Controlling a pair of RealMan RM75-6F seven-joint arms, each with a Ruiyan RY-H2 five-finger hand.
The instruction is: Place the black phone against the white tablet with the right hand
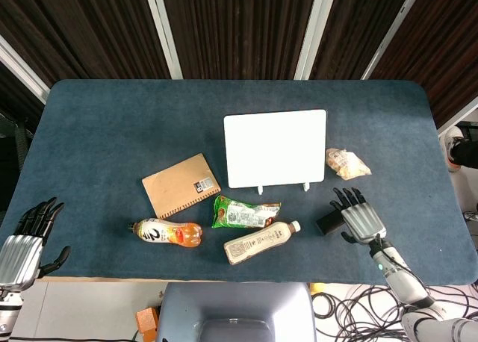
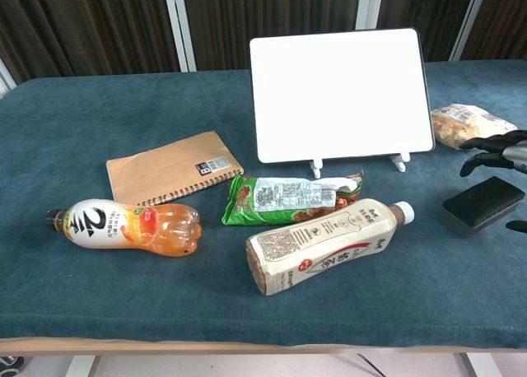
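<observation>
The white tablet (image 1: 275, 148) (image 2: 340, 93) stands upright on a small stand at the table's middle. The black phone (image 1: 326, 224) (image 2: 483, 204) lies flat on the blue cloth, to the front right of the tablet. My right hand (image 1: 358, 216) (image 2: 496, 150) is right beside the phone on its right side, fingers spread above it and thumb apart below; it holds nothing. In the chest view only its dark fingertips show at the right edge. My left hand (image 1: 26, 237) hangs open off the table's front left corner.
A milk-tea bottle (image 1: 261, 242) (image 2: 329, 244) and a green snack pack (image 1: 244, 212) (image 2: 292, 197) lie left of the phone. Further left are an orange drink bottle (image 1: 168, 233) (image 2: 128, 227) and a brown notebook (image 1: 181, 184) (image 2: 173, 168). A clear snack bag (image 1: 345, 163) (image 2: 459, 122) lies right of the tablet.
</observation>
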